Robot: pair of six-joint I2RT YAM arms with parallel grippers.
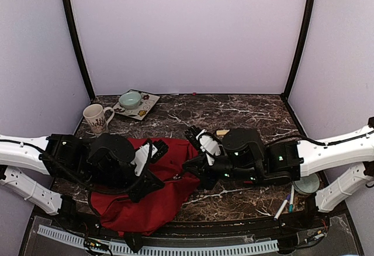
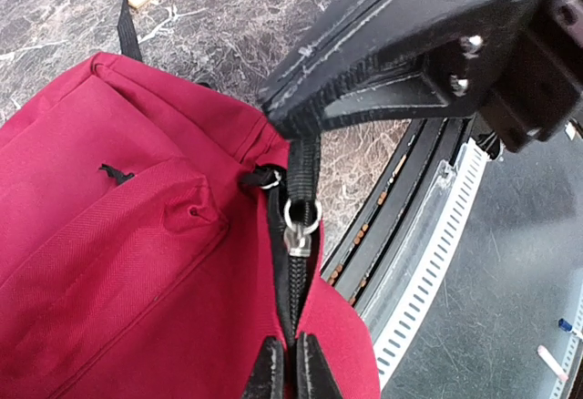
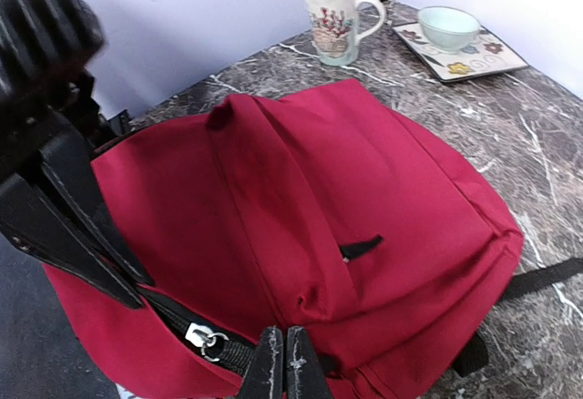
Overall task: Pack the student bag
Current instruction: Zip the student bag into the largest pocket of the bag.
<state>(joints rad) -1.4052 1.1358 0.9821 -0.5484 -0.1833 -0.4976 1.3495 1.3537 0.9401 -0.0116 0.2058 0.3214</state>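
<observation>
The student bag (image 1: 146, 209) lies slumped on the marble table (image 1: 245, 113), in the lower left-centre of the top view, between the two arms. In the wrist views its main zip looks closed along the stretch that shows, and no lining is visible. The zip slider (image 2: 299, 235) sits near one end, with a black pull strap (image 2: 303, 167) threaded through its ring. The right gripper (image 3: 284, 363) has its fingers pressed together on that strap. The left gripper (image 2: 291, 367) is pinched onto the bag's fabric at the zip line, bracing it. Pens (image 1: 284, 204) lie at the lower right, and a mug (image 1: 97, 117) and a bowl (image 1: 130, 99) on a tray (image 1: 147, 107) sit at the upper left, all outside the bag. This looks like the opening step. The next move probably calls for drawing the strap along the zip track while the left pinch keeps the fabric taut
</observation>
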